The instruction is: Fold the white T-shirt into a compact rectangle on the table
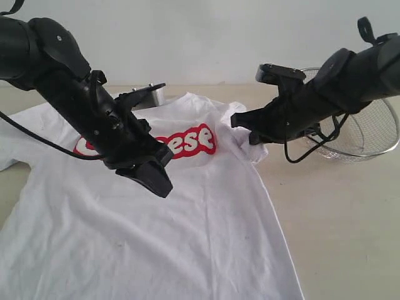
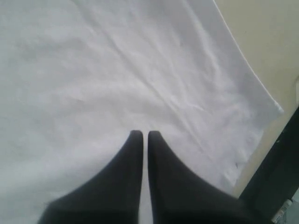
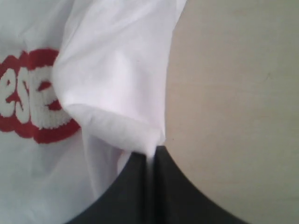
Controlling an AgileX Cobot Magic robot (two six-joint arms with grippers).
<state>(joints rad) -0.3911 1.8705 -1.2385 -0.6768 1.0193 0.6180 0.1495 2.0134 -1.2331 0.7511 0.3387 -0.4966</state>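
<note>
While the white T-shirt (image 1: pixel 187 219) lies spread chest-up on the table (image 1: pixel 337 212), you have your right gripper (image 3: pixel 152 155) pinched shut on its bunched sleeve (image 3: pixel 112 93) and your left gripper (image 2: pixel 141 135) closed, empty, over the shirt's body.

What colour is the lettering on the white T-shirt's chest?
The lettering on the white T-shirt is white on red backing, clearest in the right wrist view.

A silver wire-mesh basket (image 1: pixel 370 134) stands upright at the far right of the exterior view. It is round and shallow with its open side up, and its left part is hidden. Further back, left of centre, a small shiny metal piece (image 1: pixel 155 97) peeks out, perhaps a bracket. A plain pale wall (image 1: pixel 206 37) fills the background.
</note>
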